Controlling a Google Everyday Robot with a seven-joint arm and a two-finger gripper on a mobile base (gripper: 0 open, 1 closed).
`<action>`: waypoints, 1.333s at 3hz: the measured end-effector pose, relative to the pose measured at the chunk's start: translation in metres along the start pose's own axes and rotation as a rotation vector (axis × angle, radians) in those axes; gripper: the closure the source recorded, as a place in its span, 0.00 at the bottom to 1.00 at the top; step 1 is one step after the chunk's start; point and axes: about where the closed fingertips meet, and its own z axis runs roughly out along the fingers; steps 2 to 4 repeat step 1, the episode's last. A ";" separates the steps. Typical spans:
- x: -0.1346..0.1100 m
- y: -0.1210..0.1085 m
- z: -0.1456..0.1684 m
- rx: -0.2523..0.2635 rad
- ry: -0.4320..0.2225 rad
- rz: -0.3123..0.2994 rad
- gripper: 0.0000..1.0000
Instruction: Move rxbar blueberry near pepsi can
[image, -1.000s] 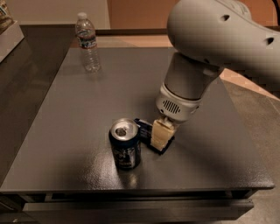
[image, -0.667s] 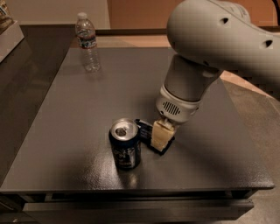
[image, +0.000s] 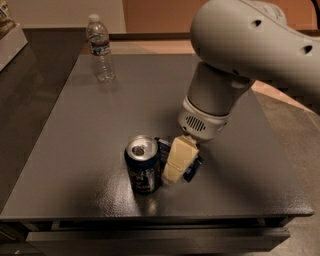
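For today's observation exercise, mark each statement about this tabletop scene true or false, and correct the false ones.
1. The can stands upright near the front edge of the table. True.
2. The bottle lies on its side next to the can. False: it stands upright at the far left corner, well apart from the can.
3. The bar lies on the table close beside the can, to its right in the view. True.
4. The gripper hovers above the bottle. False: it is down at the bar, right beside the can.
5. The bar rests on top of the can. False: it lies on the table next to it.
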 end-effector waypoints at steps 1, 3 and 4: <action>0.000 0.000 0.000 0.000 0.000 0.000 0.00; 0.000 0.000 0.000 0.000 0.000 0.000 0.00; 0.000 0.000 0.000 0.000 0.000 0.000 0.00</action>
